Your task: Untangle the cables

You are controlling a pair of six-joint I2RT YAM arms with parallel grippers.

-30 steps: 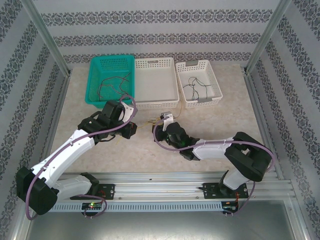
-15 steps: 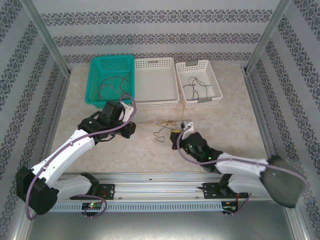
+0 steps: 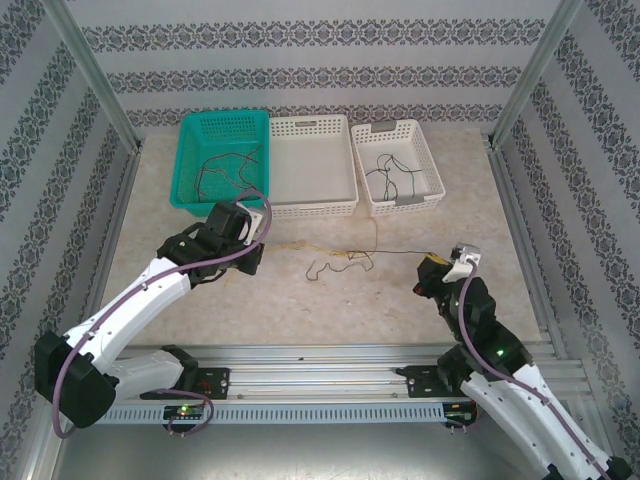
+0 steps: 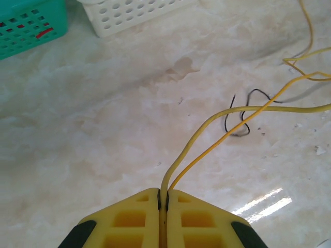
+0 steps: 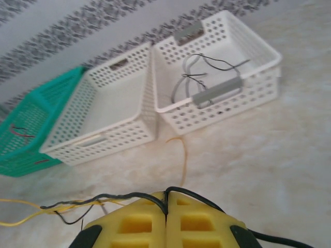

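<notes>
The cables (image 3: 340, 258) lie as a loose yellow-and-black tangle on the table (image 3: 300, 300), strung between the grippers. The left wrist view shows the left gripper (image 4: 163, 195) pinching two yellow strands (image 4: 289, 109). The right wrist view shows the right gripper (image 5: 166, 197) clamped on a black wire (image 5: 129, 195). Since a second ago the right gripper has drawn rightward, stretching the tangle.

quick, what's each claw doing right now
left claw: closed, pinching the yellow cable
right claw: closed, pinching the black cable
</notes>
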